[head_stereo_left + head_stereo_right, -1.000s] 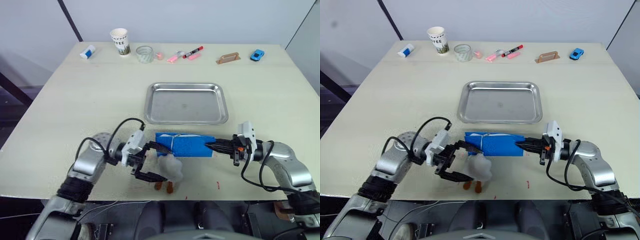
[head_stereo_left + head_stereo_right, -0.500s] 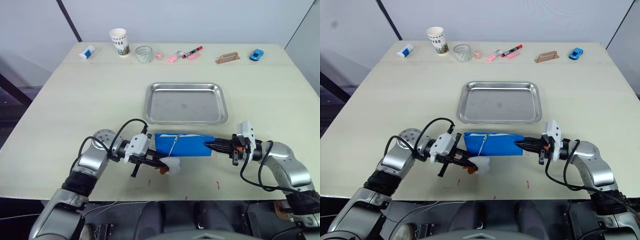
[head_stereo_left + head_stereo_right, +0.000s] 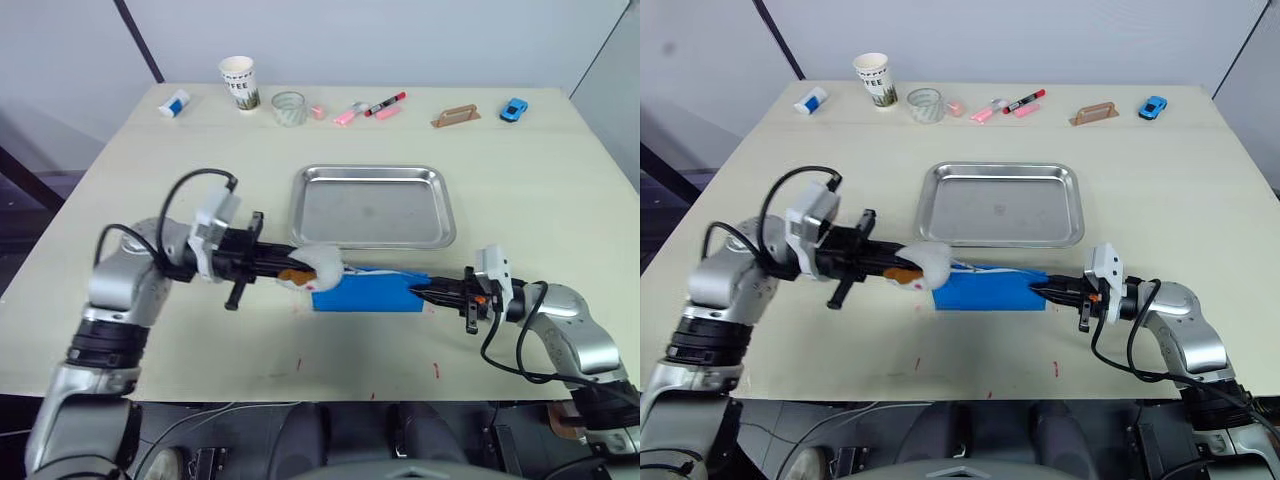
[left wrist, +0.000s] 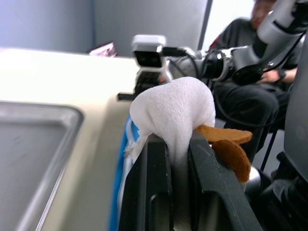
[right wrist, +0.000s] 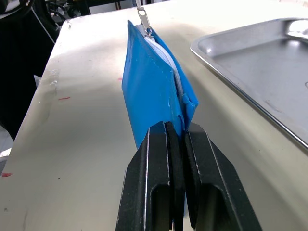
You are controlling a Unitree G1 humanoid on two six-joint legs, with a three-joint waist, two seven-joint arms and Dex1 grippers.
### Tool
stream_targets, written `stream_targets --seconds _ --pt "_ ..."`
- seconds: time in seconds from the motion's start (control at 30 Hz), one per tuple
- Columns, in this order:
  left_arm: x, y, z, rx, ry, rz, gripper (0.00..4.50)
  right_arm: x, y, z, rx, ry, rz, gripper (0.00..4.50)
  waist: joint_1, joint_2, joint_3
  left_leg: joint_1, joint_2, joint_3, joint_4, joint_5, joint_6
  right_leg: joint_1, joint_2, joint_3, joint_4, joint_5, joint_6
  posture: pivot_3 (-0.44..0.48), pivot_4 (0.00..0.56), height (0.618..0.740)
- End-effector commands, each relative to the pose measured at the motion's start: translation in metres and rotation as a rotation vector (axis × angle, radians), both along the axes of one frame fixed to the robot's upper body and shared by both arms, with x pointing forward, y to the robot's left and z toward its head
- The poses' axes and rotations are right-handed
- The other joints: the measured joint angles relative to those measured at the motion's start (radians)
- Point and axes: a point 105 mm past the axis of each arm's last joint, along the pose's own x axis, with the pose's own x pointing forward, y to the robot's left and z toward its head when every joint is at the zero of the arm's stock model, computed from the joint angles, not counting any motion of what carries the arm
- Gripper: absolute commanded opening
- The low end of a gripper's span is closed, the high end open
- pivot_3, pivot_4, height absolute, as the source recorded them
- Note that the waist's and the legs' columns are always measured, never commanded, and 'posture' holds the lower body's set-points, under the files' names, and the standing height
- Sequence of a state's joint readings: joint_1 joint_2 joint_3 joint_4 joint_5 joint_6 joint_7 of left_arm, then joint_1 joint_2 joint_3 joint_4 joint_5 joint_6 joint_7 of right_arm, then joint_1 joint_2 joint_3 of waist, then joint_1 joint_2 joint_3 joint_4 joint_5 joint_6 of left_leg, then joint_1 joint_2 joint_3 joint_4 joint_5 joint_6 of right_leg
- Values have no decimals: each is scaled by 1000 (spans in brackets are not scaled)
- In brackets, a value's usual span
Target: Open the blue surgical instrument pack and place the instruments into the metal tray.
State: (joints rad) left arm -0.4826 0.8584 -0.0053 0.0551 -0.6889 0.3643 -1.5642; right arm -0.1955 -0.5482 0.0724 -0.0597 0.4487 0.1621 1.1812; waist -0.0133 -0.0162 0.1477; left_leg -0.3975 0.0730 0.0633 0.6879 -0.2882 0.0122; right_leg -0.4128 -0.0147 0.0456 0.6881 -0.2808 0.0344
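The blue surgical instrument pack is held upright just in front of the metal tray, whose bare steel floor holds nothing. My left gripper is shut on a white fluffy pull with orange bits, held above the pack's left end near the tray's front left corner. A white cord runs from the pull to the pack. In the left wrist view the pull bulges between the fingers. My right gripper is shut on the pack's right end. The instruments are hidden inside the pack.
Along the far edge stand a paper cup, a glass, a red-and-black marker, pink items, a brown holder, a blue toy car and a white-blue tube. A seated person shows beyond the table.
My left gripper went from open around the white pull near the front edge to shut on it, then carried it up and back towards the tray's front left corner. The right gripper held still.
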Motion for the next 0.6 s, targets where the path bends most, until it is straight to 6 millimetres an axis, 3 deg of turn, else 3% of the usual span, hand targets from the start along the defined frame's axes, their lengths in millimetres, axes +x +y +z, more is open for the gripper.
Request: stream_targets --seconds 0.03,0.27,0.4,0.6 --pt "1 25 -2 77 -15 55 101 0 -5 8 8 -46 -5 0 0 0 0 0 0 0 0 0 0 0 0 0 0 0 0 0 150 718" --pt "6 43 -13 106 -13 144 101 -2 -8 13 31 -55 1 0 7 0 1 0 0 1 0 0 0 0 -1 0 0 0 0 0 150 718" --pt "3 63 -32 115 70 225 101 -1 -10 20 72 -59 -7 0 0 0 1 0 0 1 0 0 0 0 -1 0 0 0 0 0 150 718" --pt "-3 75 -48 105 150 278 101 -2 -10 34 153 -61 -5 0 3 -2 2 0 0 1 0 0 0 -1 -1 0 0 0 0 0 150 718"
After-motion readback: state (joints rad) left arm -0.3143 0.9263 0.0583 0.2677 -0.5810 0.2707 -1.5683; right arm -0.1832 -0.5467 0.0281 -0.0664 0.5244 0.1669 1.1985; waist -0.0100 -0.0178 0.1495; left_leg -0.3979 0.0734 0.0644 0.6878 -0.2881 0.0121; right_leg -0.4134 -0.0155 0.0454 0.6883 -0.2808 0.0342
